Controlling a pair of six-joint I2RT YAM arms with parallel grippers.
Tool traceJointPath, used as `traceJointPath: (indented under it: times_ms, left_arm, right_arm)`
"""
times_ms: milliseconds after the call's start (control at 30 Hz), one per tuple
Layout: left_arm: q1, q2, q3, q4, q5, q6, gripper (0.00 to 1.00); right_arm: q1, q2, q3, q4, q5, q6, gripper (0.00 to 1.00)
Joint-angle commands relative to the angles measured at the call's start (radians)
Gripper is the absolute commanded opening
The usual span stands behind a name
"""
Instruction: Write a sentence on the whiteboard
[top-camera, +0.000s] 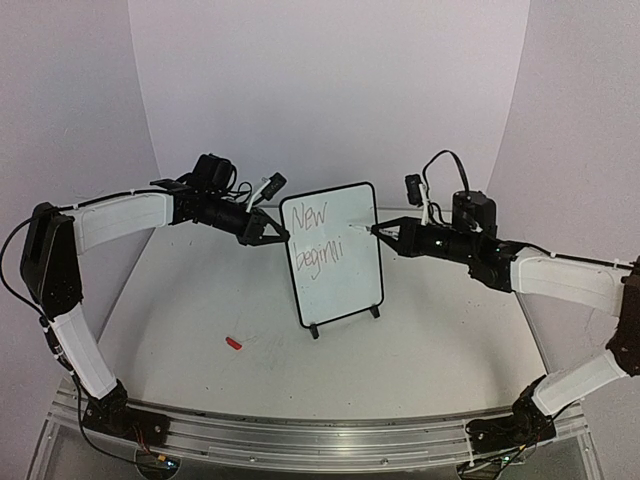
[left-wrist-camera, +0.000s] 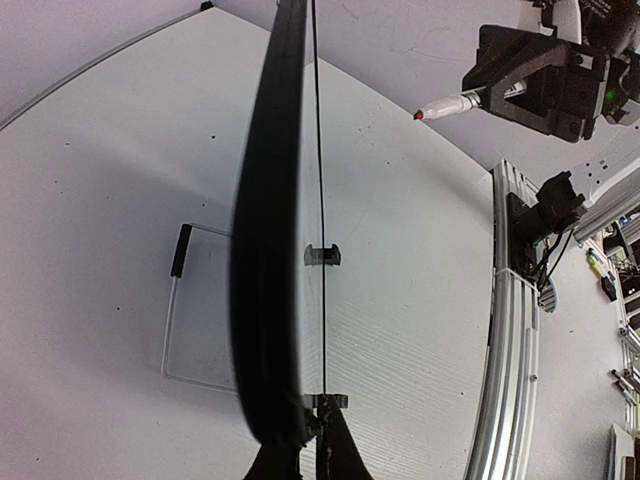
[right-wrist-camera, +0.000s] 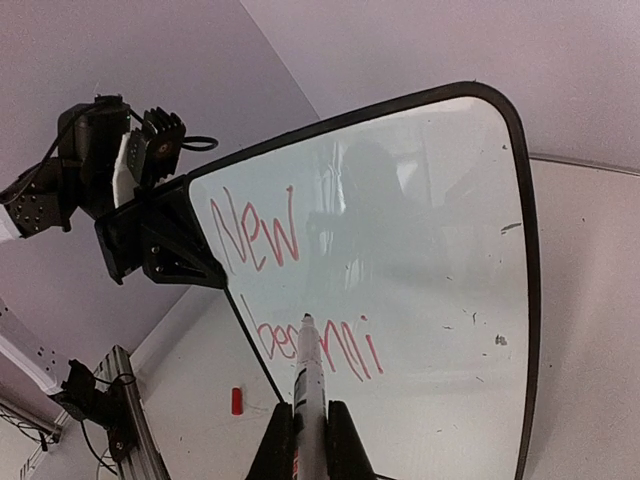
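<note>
The whiteboard (top-camera: 345, 270) stands upright on two small black feet at mid-table; in the left wrist view the whiteboard (left-wrist-camera: 268, 250) is seen edge-on. The sentence (right-wrist-camera: 260, 228) is in red marker, reading "New" over "beginni" (top-camera: 318, 250). My left gripper (top-camera: 277, 236) is shut on the board's upper left edge, and that same gripper (left-wrist-camera: 318, 440) shows its fingers clamping the frame. My right gripper (right-wrist-camera: 308, 418) is shut on a white marker (right-wrist-camera: 309, 375) whose tip points at the second line. From above, the right gripper (top-camera: 385, 232) sits at the board's right side.
A small red marker cap (top-camera: 233, 343) lies on the table left of the board's feet. An aluminium rail (top-camera: 320, 432) runs along the near edge, carrying both arm bases. White backdrop walls close in the back and sides.
</note>
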Motion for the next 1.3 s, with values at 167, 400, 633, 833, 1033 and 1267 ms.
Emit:
traceJointPath:
  times_ms: [167,400,633,833,1033,1267]
  left_arm:
    - [-0.036,-0.001,0.002,-0.093,-0.032,0.043,0.0]
    - [-0.037,-0.003,0.001,-0.095,-0.035,0.045,0.0]
    - [-0.037,0.002,0.002,-0.094,-0.039,0.047,0.0]
    - [-0.037,0.008,0.003,-0.096,-0.039,0.049,0.0]
    - [-0.039,0.011,0.004,-0.096,-0.038,0.049,0.0]
    - [-0.04,0.013,0.004,-0.096,-0.038,0.048,0.0]
  right_arm:
    - [-0.016,-0.058,-0.039,-0.048,-0.06,-0.038,0.0]
    - [-0.034,-0.003,-0.042,-0.04,-0.087,-0.049,0.0]
    - [-0.034,0.06,-0.013,-0.028,-0.057,-0.064,0.0]
    - [-0.031,0.112,0.018,-0.005,-0.06,-0.061,0.0]
    - [-0.027,0.149,0.05,0.018,-0.059,-0.051,0.0]
    - [-0.026,0.179,0.085,0.021,-0.015,-0.042,0.0]
